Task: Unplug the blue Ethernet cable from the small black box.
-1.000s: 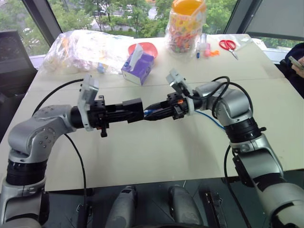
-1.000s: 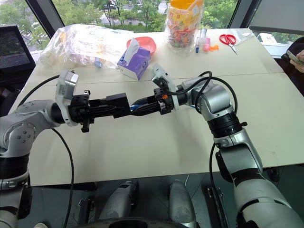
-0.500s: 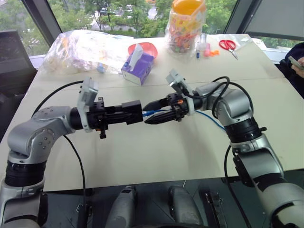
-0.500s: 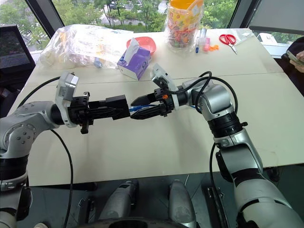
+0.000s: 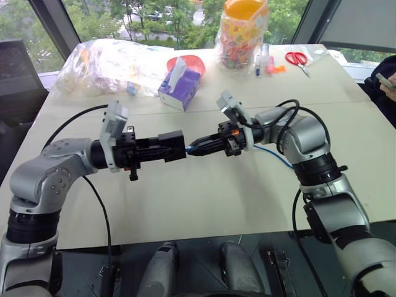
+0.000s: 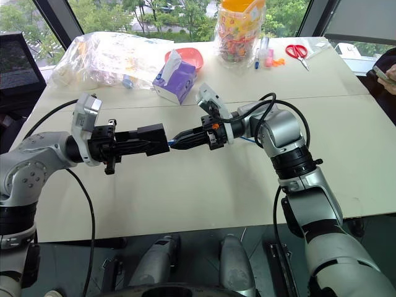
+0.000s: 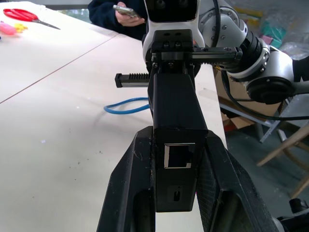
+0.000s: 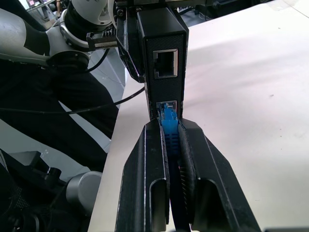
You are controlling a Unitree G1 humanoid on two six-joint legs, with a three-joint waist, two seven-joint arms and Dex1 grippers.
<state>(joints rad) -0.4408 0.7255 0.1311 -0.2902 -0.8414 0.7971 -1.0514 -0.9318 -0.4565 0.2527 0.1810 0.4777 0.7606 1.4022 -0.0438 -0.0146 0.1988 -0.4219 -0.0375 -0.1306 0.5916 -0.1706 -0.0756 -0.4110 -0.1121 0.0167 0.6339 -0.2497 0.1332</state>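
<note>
From the head's left eye, the left pincer (image 5: pixel 166 146) is clamped on the small flat matte-black box (image 5: pixel 172 145), holding it up off the pale desk (image 5: pixel 204 198). The right pincer (image 5: pixel 193 148) meets it nose to nose, its fingers pressed together on the thin bright-blue Ethernet cable (image 5: pixel 269 153) right at the plug. The loose cord trails away behind that wrist and droops toward the desk. Well beyond both pincers sit a purple tissue box (image 5: pixel 178 86) and red-handled scissors (image 5: pixel 297 60).

The right eye shows the same meeting: box just ahead of the left fingertips, blue plug end at the tip of the right pincer, touching the box.

In the left wrist view the box stands squeezed between the two black fingers (image 7: pixel 126 193), an empty port facing the camera; a loop of blue cord lies on the desk past the right arm.

In the right wrist view the blue plug boot is pinched between the right fingers (image 8: pixel 145 183), its end seated in the lower port, with an empty port above.

The box looks light, rigid and smooth, so it may slide in the grip. The cord is limp and would stretch rather than release, so the stiff boot is the place to hold. The clear latch tab probably needs pressing, and looks fragile.
</note>
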